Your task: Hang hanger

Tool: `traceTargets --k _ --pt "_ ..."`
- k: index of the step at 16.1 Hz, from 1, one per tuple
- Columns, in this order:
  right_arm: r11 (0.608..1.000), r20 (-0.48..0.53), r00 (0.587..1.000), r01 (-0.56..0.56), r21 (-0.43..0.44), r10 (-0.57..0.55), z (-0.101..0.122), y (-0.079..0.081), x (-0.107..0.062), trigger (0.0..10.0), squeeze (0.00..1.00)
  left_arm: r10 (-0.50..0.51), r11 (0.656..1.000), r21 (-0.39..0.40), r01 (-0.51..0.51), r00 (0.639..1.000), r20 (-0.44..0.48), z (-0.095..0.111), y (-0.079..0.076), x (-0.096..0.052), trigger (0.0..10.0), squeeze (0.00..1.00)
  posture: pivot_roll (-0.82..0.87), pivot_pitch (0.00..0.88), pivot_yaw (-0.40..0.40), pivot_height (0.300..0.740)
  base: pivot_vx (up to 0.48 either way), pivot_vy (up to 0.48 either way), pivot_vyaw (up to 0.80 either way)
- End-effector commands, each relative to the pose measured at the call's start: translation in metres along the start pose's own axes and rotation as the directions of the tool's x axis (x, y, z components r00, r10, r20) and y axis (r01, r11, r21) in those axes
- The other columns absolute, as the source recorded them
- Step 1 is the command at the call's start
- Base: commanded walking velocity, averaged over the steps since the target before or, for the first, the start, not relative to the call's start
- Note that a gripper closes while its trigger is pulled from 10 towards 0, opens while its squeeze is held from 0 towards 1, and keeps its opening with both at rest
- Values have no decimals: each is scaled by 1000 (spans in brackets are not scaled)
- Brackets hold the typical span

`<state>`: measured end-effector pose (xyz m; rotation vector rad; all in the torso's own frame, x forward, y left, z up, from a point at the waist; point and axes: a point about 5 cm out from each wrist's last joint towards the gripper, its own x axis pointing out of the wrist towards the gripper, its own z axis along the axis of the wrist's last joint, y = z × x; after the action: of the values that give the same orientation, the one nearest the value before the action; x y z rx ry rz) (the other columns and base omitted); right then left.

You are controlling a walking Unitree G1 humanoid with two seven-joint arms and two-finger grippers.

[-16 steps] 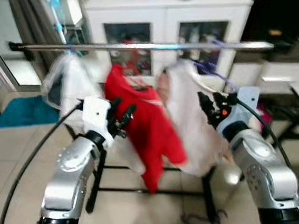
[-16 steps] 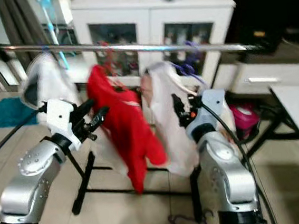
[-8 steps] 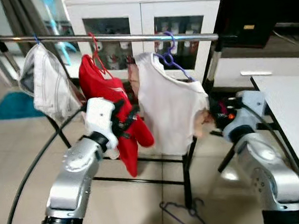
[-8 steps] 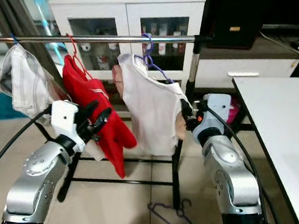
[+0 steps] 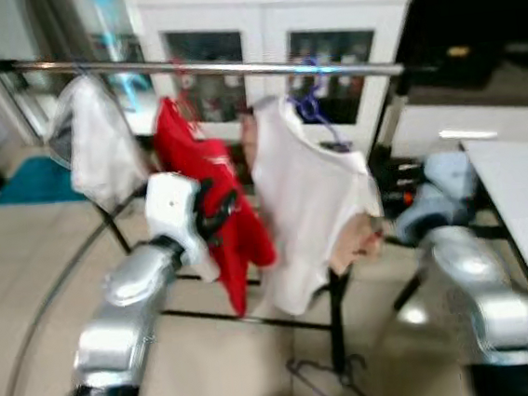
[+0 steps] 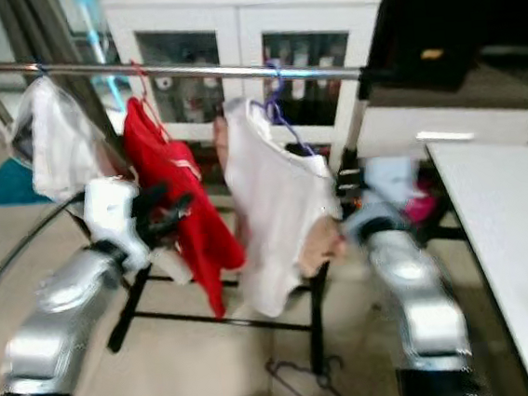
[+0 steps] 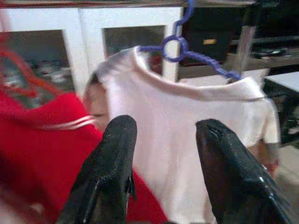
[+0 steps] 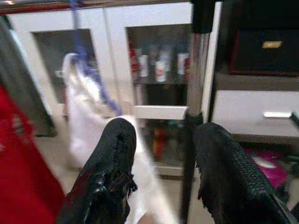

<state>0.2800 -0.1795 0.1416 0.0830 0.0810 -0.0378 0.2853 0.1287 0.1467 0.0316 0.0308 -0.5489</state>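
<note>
arms: silver | wrists: white | left hand (image 7: 161,154): black fingers

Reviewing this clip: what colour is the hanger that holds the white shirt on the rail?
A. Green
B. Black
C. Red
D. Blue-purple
D. The hanger is blue-purple; its hook goes up over the rail and its arm runs along the shoulder of the white shirt. The red garment hangs beside it on its own red hanger.
</note>
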Motion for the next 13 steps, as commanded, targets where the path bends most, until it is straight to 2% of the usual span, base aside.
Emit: traceTargets --k 1,6,7,8,13 --pt "1000 33 999 -27 7 27 6 10 1 10000 0 29 1000 12 -28 1000 -8 2 9 -5 10000 0 -70 0 7 740 322 0 0" --pt "997 62 995 -77 31 75 11 13 1 10000 0 18 1000 11 -18 1000 2 3 6 -3 10000 0 -69 0 3 740 295 0 0" --pt "995 68 994 -94 35 91 12 14 1 10000 27 14 1000 8 -14 1000 7 3 6 -3 10000 0 -68 0 2 740 0 0 0" --pt "992 78 989 -124 24 122 16 15 3 10000 1000 -21 1000 13 21 1000 5 4 3 -4 10000 0 -65 0 -2 740 0 0 0" --pt "983 94 980 -167 -74 173 29 0 24 10000 1000 -164 986 8 164 986 -9 7 -1 -13 10000 0 -60 0 1 740 0 0 0"
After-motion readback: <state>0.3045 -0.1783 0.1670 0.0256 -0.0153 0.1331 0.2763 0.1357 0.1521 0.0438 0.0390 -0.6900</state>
